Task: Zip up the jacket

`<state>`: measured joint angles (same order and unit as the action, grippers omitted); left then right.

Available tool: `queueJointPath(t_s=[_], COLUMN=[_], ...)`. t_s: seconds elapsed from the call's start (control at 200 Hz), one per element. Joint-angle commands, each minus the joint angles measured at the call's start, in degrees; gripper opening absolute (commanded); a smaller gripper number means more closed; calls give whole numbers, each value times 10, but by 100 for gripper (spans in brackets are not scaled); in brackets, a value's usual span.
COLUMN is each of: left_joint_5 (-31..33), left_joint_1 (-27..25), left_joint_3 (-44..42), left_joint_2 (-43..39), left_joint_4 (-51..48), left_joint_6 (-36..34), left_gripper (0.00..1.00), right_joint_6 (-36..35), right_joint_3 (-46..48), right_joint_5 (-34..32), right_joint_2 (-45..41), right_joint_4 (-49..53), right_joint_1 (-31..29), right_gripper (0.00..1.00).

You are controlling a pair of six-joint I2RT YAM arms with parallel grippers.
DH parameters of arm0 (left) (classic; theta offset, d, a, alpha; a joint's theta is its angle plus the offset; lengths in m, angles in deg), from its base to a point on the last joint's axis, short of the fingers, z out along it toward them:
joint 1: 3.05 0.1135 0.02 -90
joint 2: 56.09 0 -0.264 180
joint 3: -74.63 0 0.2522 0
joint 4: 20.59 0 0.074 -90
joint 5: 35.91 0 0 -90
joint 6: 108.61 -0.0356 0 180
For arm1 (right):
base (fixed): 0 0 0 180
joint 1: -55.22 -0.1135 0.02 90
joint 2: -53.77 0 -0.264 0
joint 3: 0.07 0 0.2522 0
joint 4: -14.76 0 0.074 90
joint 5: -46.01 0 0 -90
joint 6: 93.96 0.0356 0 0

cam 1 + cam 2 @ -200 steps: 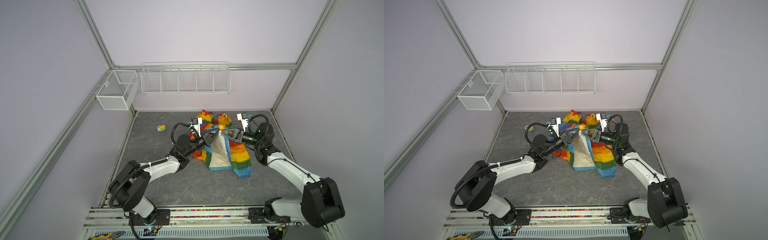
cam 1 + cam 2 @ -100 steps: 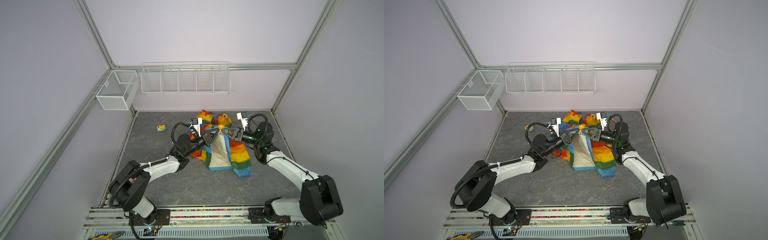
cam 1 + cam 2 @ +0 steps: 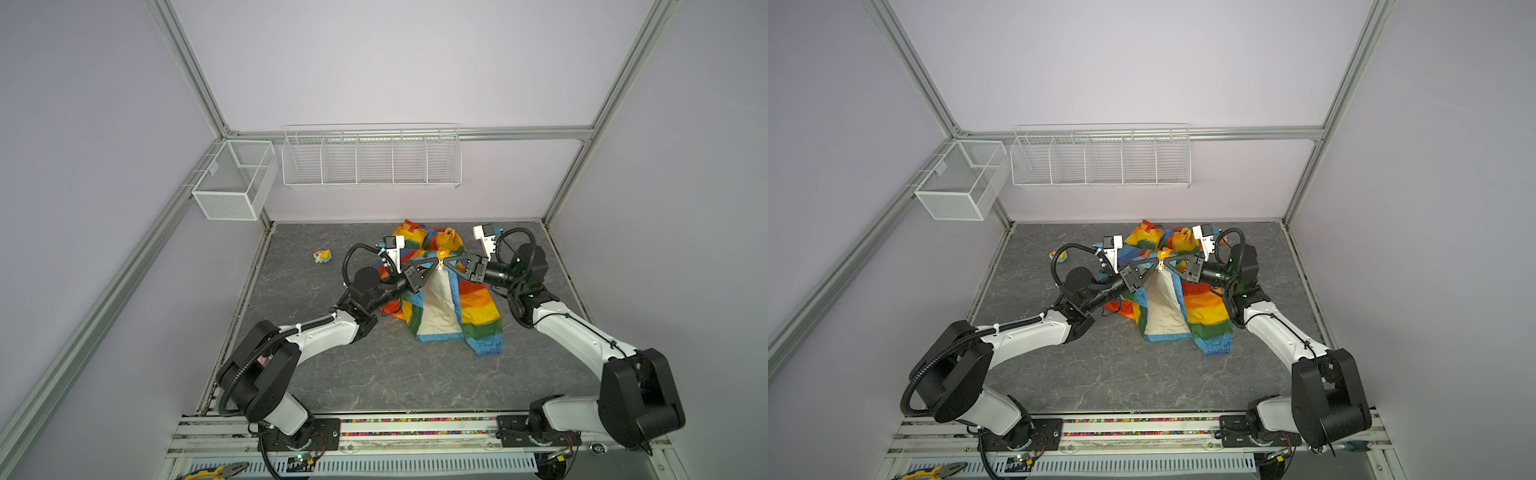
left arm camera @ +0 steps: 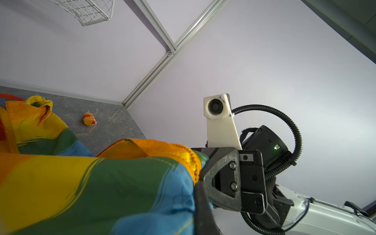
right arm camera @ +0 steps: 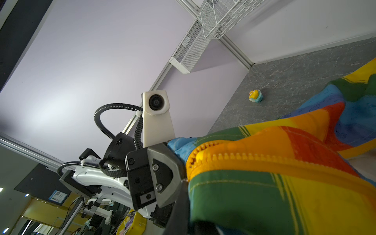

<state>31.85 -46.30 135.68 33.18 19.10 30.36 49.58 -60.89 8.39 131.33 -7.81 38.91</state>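
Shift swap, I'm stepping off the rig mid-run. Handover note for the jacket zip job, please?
Left gripper: shut on the jacket at one edge of its zipper.
Right gripper: shut on the opposite edge; the tips nearly meet, raised off the table.
Rest of the jacket lies on the table.
Done: both edges gripped.
Left: front gapes open below the grip, pale lining showing; zip not closed.

Raised jacket (image 3: 1205, 309) front: left pincer (image 3: 1153, 266), right pincer (image 3: 1169, 264) clamp zipper edge, tips nearly touching.

Bright, even light; jacket (image 4: 61, 193) blurs close up in wrist views.
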Motion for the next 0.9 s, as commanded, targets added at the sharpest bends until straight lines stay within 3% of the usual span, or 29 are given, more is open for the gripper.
queueJointPath(t_s=[0.0, 0.555, 0.895], left_joint_5=[-45, -50, -64], left_joint_1=[-1, 0, 2], left_joint_3=[-5, -19, -9], left_joint_2=[7, 16, 25], left_joint_4=[-30, -35, -27], left_joint_6=[12, 26, 45], left_gripper=[0, 0, 0], right_joint_6=[7, 65, 32], right_joint_3=[-29, -57, -47], right_joint_5=[-43, -56, -58], right_joint_2=[-2, 16, 5], right_joint_4=[-59, -123, -78], right_joint_1=[19, 22, 22], right_gripper=[6, 6, 6])
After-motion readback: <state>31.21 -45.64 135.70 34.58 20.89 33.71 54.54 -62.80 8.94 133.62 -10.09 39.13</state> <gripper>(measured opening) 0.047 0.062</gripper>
